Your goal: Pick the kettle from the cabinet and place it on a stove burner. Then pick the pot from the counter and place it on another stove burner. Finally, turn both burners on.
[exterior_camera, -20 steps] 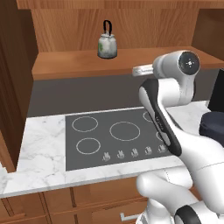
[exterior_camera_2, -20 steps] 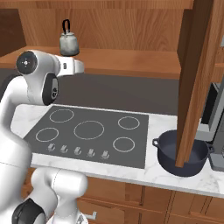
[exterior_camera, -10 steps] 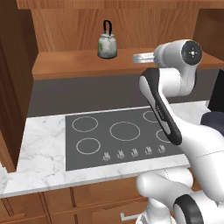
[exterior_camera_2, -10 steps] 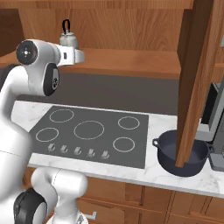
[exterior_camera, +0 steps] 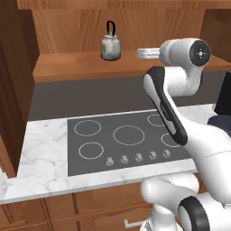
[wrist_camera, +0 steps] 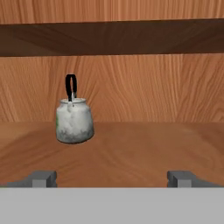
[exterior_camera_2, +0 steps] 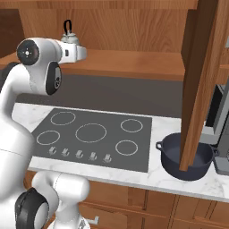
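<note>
Nearest the base, the bench (exterior_camera: 45, 149) frames the cooktop (exterior_camera: 131, 140), with the pot (exterior_camera_2: 185, 156) at its right end, partly hidden by a cabinet (exterior_camera_2: 134, 27) panel. Beyond, the hand (wrist_camera: 111, 178), fingers spread, faces the kettle (wrist_camera: 74, 119) standing left of its line on the shelf; shifting left before advancing seems wise.

Dull silvery metal kettle (wrist_camera: 74, 124), matt wood-grain cabinet (wrist_camera: 144, 94), veined white marble counter (exterior_camera: 45, 153).
</note>
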### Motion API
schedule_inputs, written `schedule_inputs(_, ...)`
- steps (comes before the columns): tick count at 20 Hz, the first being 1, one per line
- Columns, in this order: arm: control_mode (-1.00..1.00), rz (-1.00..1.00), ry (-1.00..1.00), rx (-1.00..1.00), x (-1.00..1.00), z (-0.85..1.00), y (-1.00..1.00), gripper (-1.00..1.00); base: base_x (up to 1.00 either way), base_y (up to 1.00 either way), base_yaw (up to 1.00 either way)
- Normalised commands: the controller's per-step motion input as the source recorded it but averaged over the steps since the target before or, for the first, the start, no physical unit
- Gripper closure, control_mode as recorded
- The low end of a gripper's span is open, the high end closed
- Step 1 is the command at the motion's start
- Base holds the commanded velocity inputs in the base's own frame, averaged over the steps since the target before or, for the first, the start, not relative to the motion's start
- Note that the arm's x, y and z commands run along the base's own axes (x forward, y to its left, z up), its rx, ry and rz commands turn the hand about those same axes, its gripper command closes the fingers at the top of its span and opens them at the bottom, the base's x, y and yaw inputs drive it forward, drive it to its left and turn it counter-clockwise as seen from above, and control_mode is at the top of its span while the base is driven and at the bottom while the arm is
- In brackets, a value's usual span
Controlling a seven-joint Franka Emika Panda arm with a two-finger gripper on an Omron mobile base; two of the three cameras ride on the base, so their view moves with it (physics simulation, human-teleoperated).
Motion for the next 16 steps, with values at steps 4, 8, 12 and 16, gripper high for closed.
schedule_inputs(4, -1.0, 0.0, -0.1, 0.01, 0.02, 0.11, 0.01, -1.0, 0.0, 0.0, 0.0)
schedule_inputs(8, -1.0, 0.0, -0.07, 0.0, 0.0, 0.02, 0.02, -1.0, 0.0, 0.0, 0.0)
schedule_inputs(12, -1.0, 0.0, 0.0, 0.0, 0.0, 0.0, 0.0, -1.0, 0.0, 0.0, 0.0)
schedule_inputs(16, -1.0, 0.0, 0.0, 0.0, 0.0, 0.0, 0.0, -1.0, 0.0, 0.0, 0.0)
